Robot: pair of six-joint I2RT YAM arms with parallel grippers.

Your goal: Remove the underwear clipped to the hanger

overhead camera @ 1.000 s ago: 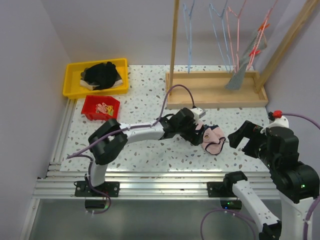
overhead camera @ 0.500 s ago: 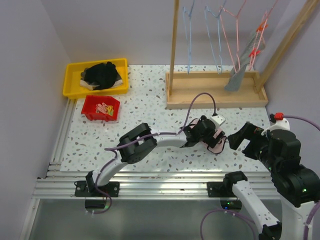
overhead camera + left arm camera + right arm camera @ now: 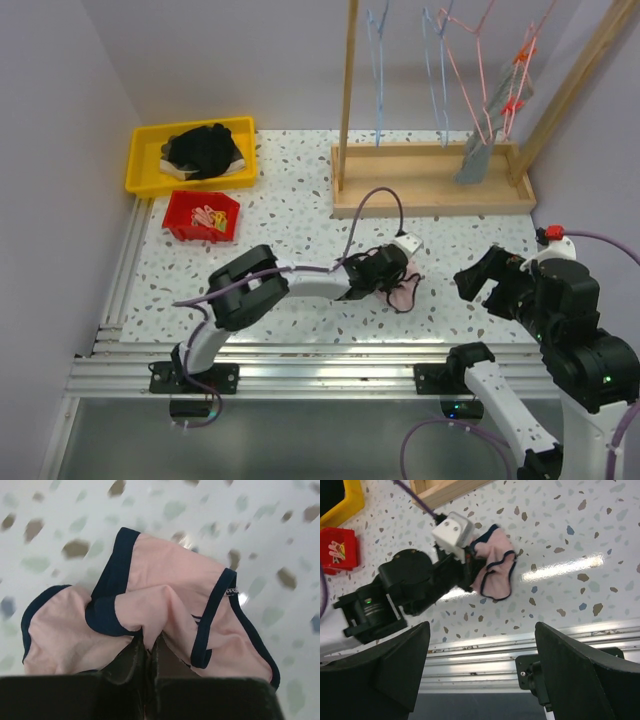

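Observation:
My left gripper (image 3: 396,281) is low over the speckled table, shut on a fold of the pale pink underwear (image 3: 406,292) with dark trim. In the left wrist view the pink cloth (image 3: 165,597) bunches up right at the closed fingertips (image 3: 131,656). The right wrist view shows the same pink underwear (image 3: 496,569) beside the left gripper (image 3: 468,575). The grey striped underwear (image 3: 474,160) hangs from a pink hanger (image 3: 482,85) on the rack, held by red clips (image 3: 512,98). My right gripper (image 3: 488,284) hovers open and empty to the right of the pink piece, seen in its own view (image 3: 482,667).
A yellow tray (image 3: 143,178) at the back left holds a black clothing heap (image 3: 203,148). A red bin (image 3: 184,224) of clips stands in front of it. The wooden rack base (image 3: 400,190) and its post (image 3: 348,90) stand at the back, with blue hangers (image 3: 378,60).
The left gripper went from open to shut on the pink underwear and drew it a little left. The right arm has hardly moved.

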